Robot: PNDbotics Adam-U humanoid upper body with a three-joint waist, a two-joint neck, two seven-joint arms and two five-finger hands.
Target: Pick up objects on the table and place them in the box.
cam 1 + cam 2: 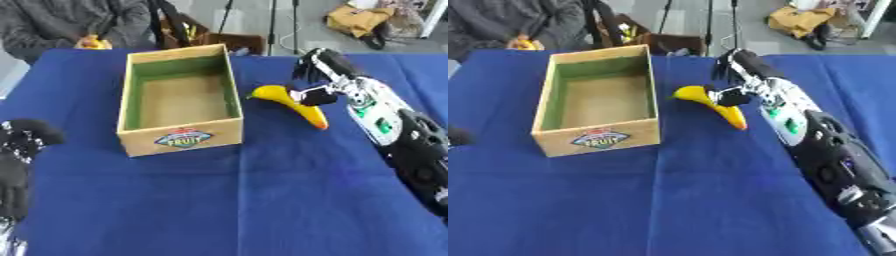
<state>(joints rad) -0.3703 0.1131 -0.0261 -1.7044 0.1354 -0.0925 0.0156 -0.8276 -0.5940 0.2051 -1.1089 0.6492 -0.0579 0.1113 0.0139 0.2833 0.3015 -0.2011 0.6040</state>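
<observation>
The banana [293,102] is seen against the blue table [262,200] just right of the box [179,135], its long axis running from far-left to near-right; the right hand [317,87] sits over its middle, fingers open, though whether it holds or lifts the banana cannot be judged; the box stands to the left of that hand; the left hand [19,150] idles at the near-left edge, its finger state unreadable.
</observation>
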